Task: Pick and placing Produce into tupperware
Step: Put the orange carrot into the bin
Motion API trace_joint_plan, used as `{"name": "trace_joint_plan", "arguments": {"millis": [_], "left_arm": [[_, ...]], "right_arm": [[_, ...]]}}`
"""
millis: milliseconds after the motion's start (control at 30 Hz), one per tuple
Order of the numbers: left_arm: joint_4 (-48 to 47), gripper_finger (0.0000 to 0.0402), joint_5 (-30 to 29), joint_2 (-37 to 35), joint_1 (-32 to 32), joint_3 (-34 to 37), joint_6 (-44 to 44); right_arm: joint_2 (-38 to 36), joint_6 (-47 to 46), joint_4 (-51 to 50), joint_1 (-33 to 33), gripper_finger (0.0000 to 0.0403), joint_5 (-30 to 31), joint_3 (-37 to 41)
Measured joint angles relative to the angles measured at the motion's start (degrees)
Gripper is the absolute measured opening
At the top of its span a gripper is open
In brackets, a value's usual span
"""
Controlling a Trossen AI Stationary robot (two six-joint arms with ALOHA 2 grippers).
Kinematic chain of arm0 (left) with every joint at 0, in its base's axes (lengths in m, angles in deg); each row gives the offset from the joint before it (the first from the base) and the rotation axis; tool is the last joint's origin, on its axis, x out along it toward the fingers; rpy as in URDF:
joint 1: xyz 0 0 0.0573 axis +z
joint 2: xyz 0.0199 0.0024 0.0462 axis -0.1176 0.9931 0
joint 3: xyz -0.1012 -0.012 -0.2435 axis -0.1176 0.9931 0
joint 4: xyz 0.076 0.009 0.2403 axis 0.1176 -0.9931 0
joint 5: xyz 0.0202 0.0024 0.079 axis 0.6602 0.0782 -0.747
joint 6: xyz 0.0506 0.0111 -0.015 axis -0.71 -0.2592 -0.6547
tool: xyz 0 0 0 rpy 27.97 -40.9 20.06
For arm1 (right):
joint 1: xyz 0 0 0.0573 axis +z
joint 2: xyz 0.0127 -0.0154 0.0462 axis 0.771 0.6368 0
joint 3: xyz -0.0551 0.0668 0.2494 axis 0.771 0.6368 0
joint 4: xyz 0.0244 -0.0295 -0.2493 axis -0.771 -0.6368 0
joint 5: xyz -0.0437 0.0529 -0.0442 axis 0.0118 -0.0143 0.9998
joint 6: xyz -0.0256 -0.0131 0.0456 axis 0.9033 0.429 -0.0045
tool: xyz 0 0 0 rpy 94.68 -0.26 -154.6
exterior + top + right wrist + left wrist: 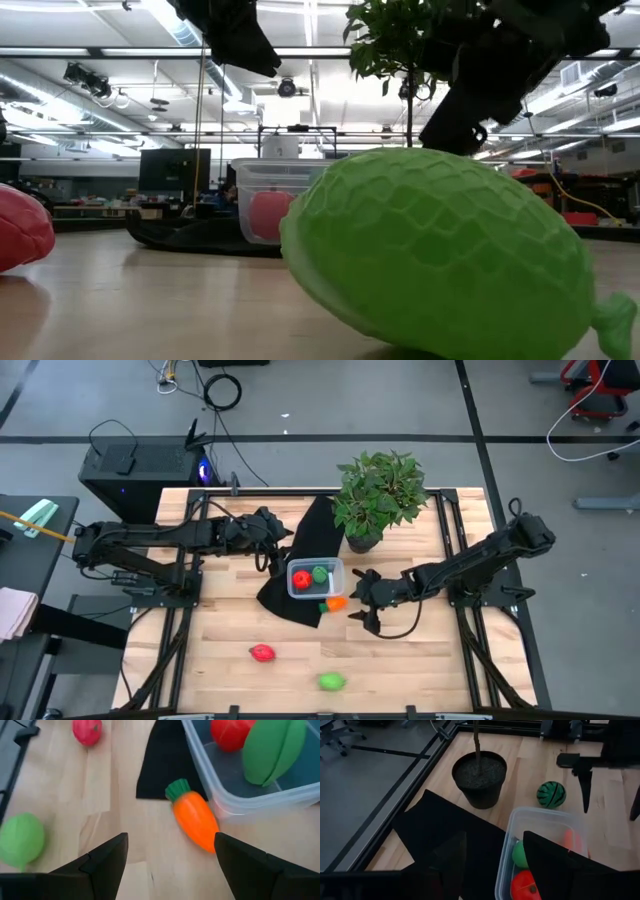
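The clear tupperware [315, 578] sits on a black cloth [300, 555] and holds a red piece [301, 579] and a green piece [319, 573]. An orange carrot [195, 820] lies on the wood against the box's near wall. A red fruit [262, 653] and a bright green fruit [331, 681] rest near the table's near edge. A dark green striped ball [551, 794] sits beside the plant pot. My right gripper [170, 865] is open, hovering just to the right of the carrot. My left gripper [495, 870] is open above the box's left end.
A leafy potted plant [378, 495] stands at the far side, its black pot [480, 777] just beyond the box. The black cloth spreads left and near of the box. Bare wood [430, 660] lies along the near side, around the two loose fruits.
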Motion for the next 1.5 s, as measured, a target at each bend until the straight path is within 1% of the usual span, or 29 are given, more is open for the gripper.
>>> {"name": "trace_joint_plan", "arguments": {"millis": [133, 433, 633, 867, 1500], "left_arm": [[-0.3, 0.0199, 0.0, 0.0, 0.0, 0.0, -0.1], [-0.4, 0.0203, 0.0, 0.0, 0.0, 0.0, -0.9], [-0.4, 0.0197, 0.0, 0.0, 0.0, 0.0, -0.8], [-0.4, 0.0201, 0.0, 0.0, 0.0, 0.0, -0.8], [-0.3, 0.0192, 0.0, -0.1, 0.0, 0.0, -0.8]], "right_arm": [[0.8, -0.5, 0.4, -0.1, 0.03, 2.9, 0.0], [5.5, 0.3, 2.8, -0.1, 0.0293, 1.5, 0.0], [7.6, 2.2, 4.2, -0.8, 0.0293, 2.9, 0.0], [10.2, 5.4, 4.7, -2.5, 0.0292, 4.0, 0.0], [11.4, 7.0, 5.2, -3.1, 0.0283, 2.9, 0.0]]}}
